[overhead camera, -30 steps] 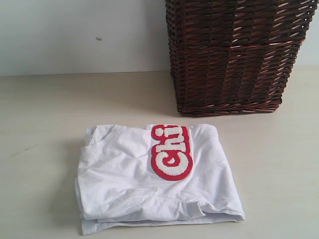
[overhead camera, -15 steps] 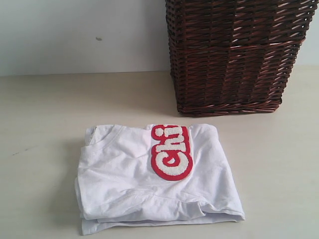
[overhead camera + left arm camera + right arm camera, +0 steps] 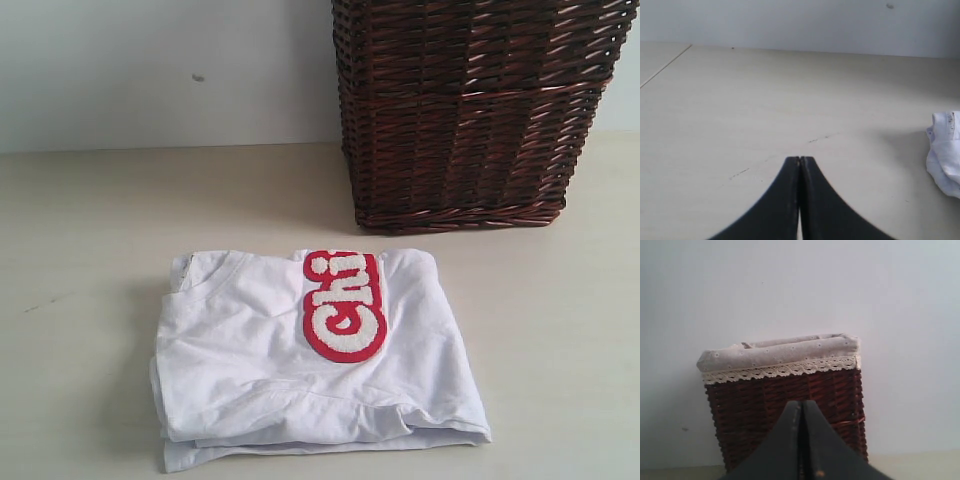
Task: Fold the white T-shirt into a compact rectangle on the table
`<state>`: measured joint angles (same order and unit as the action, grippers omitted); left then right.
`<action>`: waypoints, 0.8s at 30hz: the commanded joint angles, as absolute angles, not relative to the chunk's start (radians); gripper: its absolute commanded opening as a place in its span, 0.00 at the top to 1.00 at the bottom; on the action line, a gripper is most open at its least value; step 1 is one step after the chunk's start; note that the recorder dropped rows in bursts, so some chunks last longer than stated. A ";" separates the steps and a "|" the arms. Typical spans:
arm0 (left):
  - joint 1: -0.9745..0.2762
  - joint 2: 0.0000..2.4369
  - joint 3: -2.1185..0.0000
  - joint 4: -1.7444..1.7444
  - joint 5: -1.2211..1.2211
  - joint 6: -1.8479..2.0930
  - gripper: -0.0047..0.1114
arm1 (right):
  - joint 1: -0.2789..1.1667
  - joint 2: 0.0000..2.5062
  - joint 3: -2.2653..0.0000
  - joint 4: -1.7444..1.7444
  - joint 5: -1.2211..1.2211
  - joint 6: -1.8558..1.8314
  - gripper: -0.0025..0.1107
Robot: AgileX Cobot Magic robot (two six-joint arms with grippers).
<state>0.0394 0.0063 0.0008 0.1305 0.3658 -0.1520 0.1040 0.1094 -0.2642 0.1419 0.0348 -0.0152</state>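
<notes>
Exterior view: T-shirt (image 3: 250,370) folded, lower centre of frame, on desk (image 3: 80,220), below basket (image 3: 470,110) | both jaws pressed together, holding nothing, clear of the T-shirt | fold looks finished; if tidying, nudge loose bottom edge flush, don't drag.

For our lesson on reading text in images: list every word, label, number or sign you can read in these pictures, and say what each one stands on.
"Chi": fuzzy white lettering outlined in red, on the white T-shirt. It is turned sideways and runs to the folded edge, so any further letters are hidden.
Neck label on the shirt: tiny marks, too small to read.
Wicker basket, table, wall: no text.
</notes>
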 commanded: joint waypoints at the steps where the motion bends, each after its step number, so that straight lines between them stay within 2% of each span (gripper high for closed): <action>1: 0.040 0.000 0.000 0.130 0.356 -0.156 0.96 | 0.058 0.021 -0.174 0.082 -0.025 -0.025 0.98; 9: 0.040 0.000 0.000 0.130 0.356 -0.156 0.96 | -0.030 0.000 0.000 0.006 -0.145 -0.025 0.98; 20: 0.040 0.000 0.000 0.130 0.356 -0.156 0.96 | -0.049 0.000 0.000 -0.017 0.262 -0.044 0.98; 24: 0.040 0.000 0.000 0.130 0.356 -0.156 0.96 | -0.049 0.000 0.000 -0.017 0.262 -0.065 0.98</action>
